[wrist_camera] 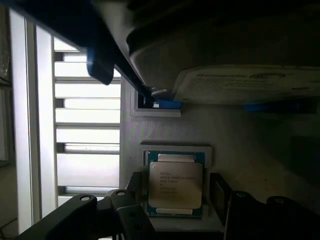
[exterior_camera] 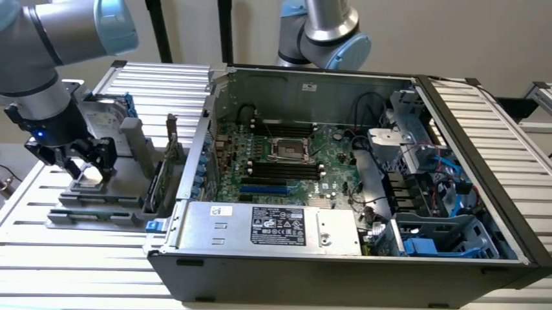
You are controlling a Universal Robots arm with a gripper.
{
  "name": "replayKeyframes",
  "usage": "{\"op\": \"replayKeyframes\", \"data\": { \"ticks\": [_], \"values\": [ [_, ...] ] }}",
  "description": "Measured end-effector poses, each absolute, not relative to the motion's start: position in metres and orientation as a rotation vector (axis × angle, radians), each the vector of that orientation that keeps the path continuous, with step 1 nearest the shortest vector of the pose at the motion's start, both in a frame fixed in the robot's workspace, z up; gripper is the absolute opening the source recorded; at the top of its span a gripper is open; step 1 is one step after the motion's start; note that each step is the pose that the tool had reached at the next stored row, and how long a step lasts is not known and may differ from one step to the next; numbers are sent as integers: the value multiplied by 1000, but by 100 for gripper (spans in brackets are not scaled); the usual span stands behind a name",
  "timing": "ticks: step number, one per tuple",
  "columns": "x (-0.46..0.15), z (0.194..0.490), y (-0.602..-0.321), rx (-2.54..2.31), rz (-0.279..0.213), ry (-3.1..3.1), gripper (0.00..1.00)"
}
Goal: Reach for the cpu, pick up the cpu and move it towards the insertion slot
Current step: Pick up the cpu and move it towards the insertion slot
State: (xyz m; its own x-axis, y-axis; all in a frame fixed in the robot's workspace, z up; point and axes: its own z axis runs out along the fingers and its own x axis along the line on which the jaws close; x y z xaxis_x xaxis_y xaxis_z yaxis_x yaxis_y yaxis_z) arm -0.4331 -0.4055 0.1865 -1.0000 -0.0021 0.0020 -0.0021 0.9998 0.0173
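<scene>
At the exterior view's left, grasp step: the black two-finger gripper (exterior_camera: 89, 171) is hanging with jaws spread wide, gripping nothing. By my judgement, a good grasp is calling for a square, centred descent, so both fingers meet opposite chip edges together without tilting it.
Chip against tool: the small flat square cpu with silvery metal top (wrist_camera: 175, 185) is lying in a recess of the grey moulded holder tray (exterior_camera: 95, 213), between the dark fingers (wrist_camera: 220, 192); contact cannot be told.
Further right, destination: the square insertion slot with shiny metal frame (exterior_camera: 291, 150) is sitting inside the open black computer case (exterior_camera: 345, 271), well apart from the gripper.
</scene>
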Motion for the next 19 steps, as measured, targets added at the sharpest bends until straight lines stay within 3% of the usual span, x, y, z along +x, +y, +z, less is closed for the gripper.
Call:
{"op": "replayKeyframes", "data": {
  "ticks": [19],
  "values": [
    [-433,185,-404,3,-19,-3139,65]
  ]
}}
